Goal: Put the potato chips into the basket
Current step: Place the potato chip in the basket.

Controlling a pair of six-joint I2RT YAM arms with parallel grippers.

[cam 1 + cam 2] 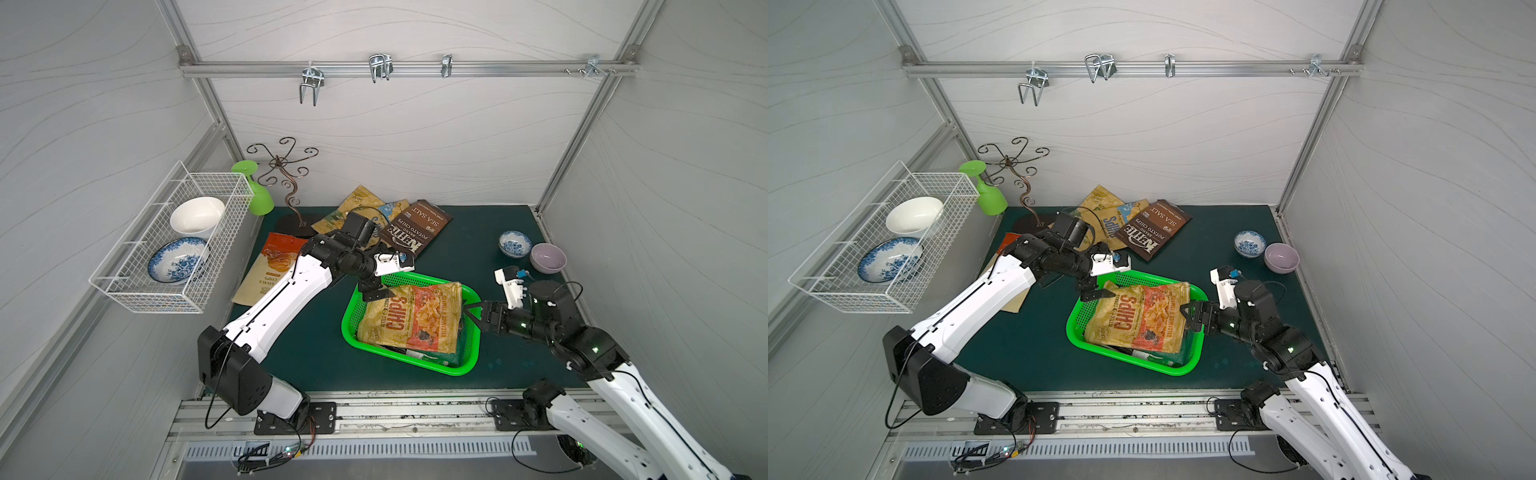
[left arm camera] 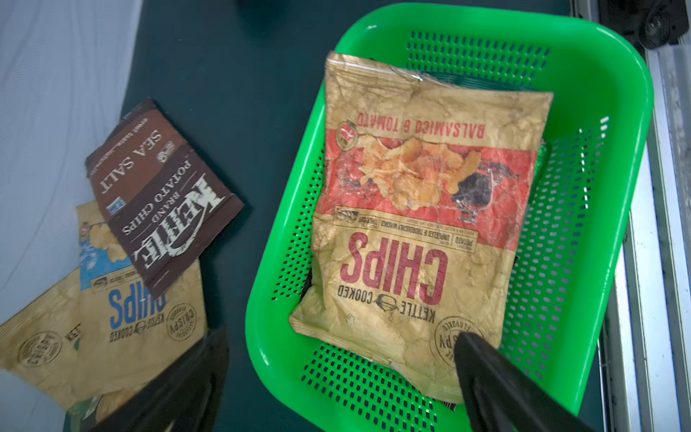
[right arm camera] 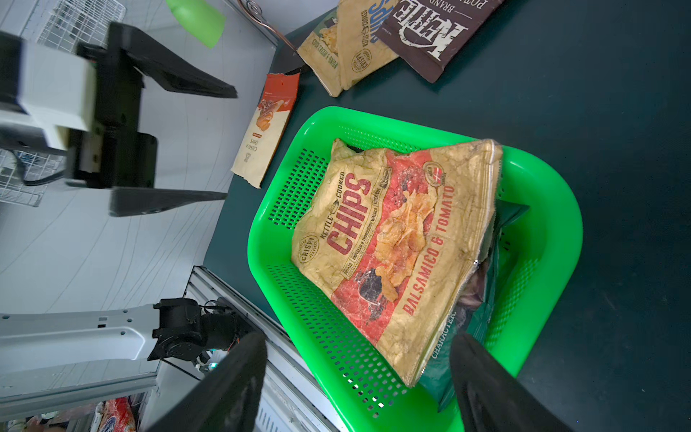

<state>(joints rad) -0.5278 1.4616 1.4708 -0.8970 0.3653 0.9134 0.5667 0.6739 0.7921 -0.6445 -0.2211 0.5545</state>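
The green basket [image 1: 469,365] [image 1: 1183,368] [image 2: 617,74] [image 3: 553,209] lies mid-table. On top inside it is a tan red-printed CHIPS bag [image 1: 411,320] [image 1: 1138,320] [image 2: 418,224] [image 3: 392,239], over a dark green bag [image 3: 486,310]. My left gripper [image 1: 376,291] [image 2: 340,374] hovers open above the basket's far-left corner, holding nothing. My right gripper [image 1: 471,313] [image 3: 359,374] is open at the basket's right rim. On the mat lie a brown Kettle bag [image 1: 415,228] [image 2: 160,198], a tan blue-printed bag [image 2: 123,310], another tan bag [image 1: 359,199] and an orange-topped bag [image 1: 270,274].
A white wire rack [image 1: 124,291] on the left wall holds two bowls. A green goblet [image 1: 255,195] and a curly metal stand [image 1: 286,178] sit at the back left. A small blue-patterned bowl [image 1: 514,243] and a lilac bowl [image 1: 547,257] stand at the right.
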